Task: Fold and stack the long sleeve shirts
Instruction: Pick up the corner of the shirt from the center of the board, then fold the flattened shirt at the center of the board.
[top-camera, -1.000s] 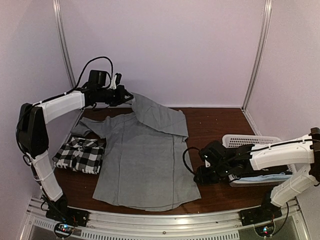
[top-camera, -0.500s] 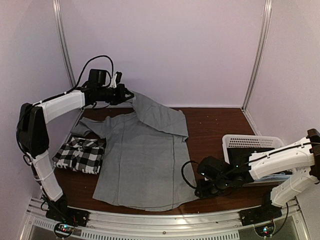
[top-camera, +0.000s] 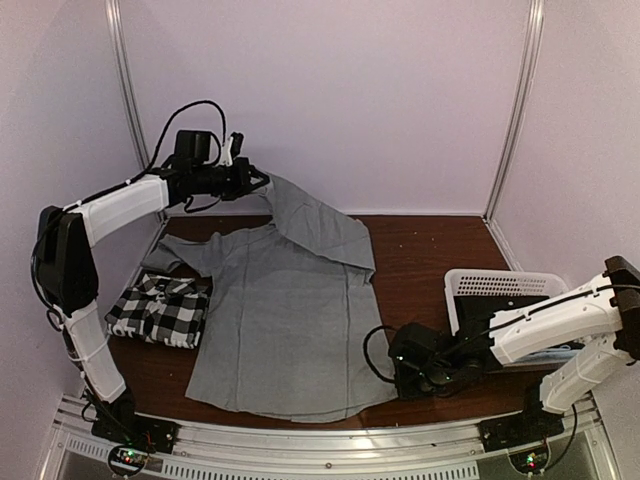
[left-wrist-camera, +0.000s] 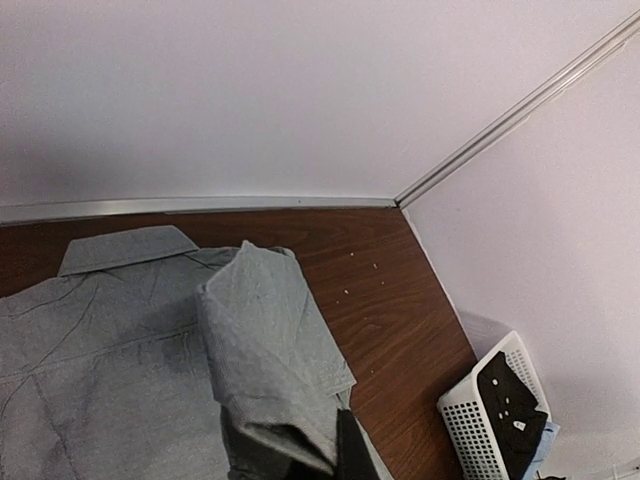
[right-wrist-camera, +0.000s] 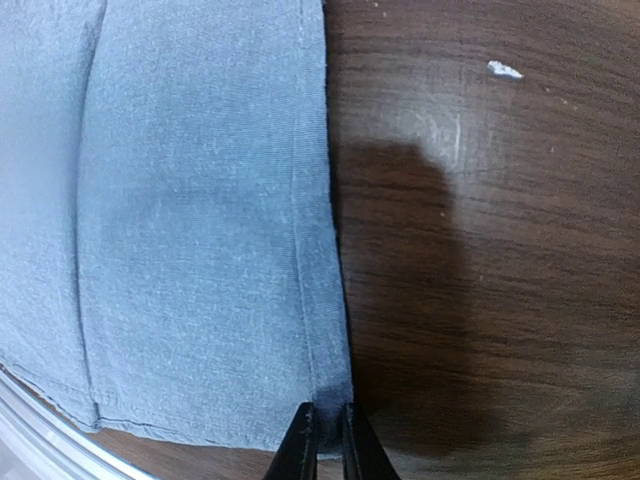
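The grey shirt is gripped at two places, one per arm. The right gripper sits low at the table surface with its fingers drawn almost together on the hem corner nearest it. The cloth edge runs straight into the narrow gap between the tips, so this reads as a pinch on the corner, though the contact itself is partly hidden. From that corner the side seam runs directly away from the fingertips, with flat cloth on one side and bare wood on the other. A corner grip of this kind gives control of the whole lower edge for a fold. The left gripper is pressed shut on bunched cloth at the far sleeve and shoulder area and holds it raised above the table. The fabric drapes down from its fingers onto the rest of the garment, which lies spread and flat below and in front of it. Lifting that part probably frees it to be laid inward over the body. The checked shirt lies already folded beneath the left arm, beside the grey one and well apart from both grippers. A white basket stands just behind the right arm.
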